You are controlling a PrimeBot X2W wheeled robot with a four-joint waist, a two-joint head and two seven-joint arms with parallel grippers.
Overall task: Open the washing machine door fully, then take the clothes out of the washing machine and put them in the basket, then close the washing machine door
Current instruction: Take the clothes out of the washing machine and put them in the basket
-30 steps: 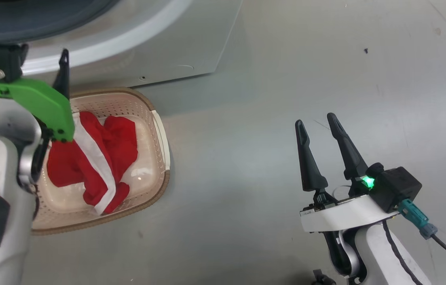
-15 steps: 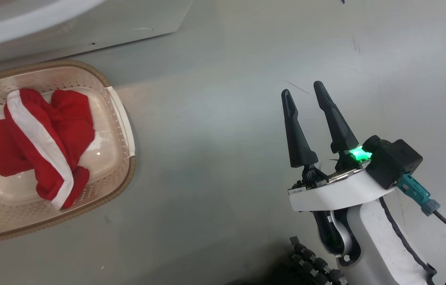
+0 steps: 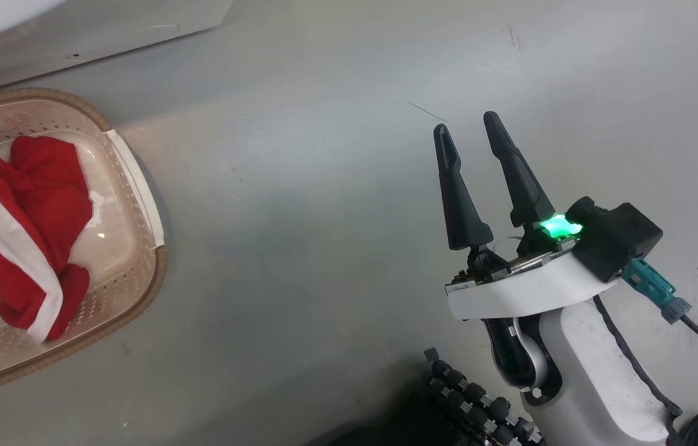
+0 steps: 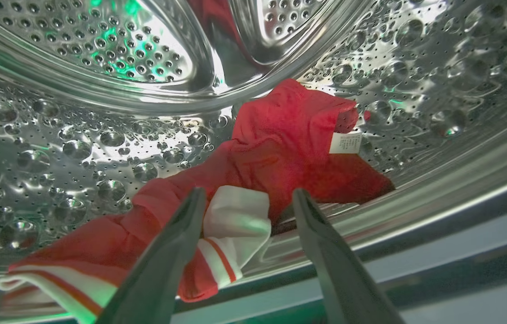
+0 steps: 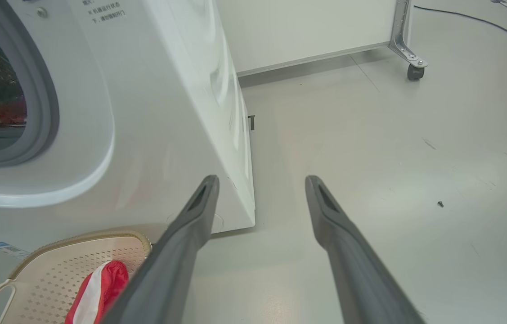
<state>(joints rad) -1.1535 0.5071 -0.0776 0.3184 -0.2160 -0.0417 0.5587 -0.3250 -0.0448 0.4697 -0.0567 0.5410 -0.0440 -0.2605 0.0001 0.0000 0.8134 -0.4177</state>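
From the head we look steeply down at the floor (image 3: 299, 217), with the basket (image 3: 160, 272) left of the right gripper (image 3: 466, 121). Our left wrist camera sits close inside the drum (image 4: 78, 148). Our right wrist camera faces the washing machine (image 5: 168, 112) and shares the basket.

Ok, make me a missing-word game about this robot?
One red striped garment lies in the cream ___.
Another red garment lies in the steel ___.
The left gripper points at it, jaws ___ (open or shut).
The right gripper hangs over the grey ___.
Missing words: basket; drum; open; floor.
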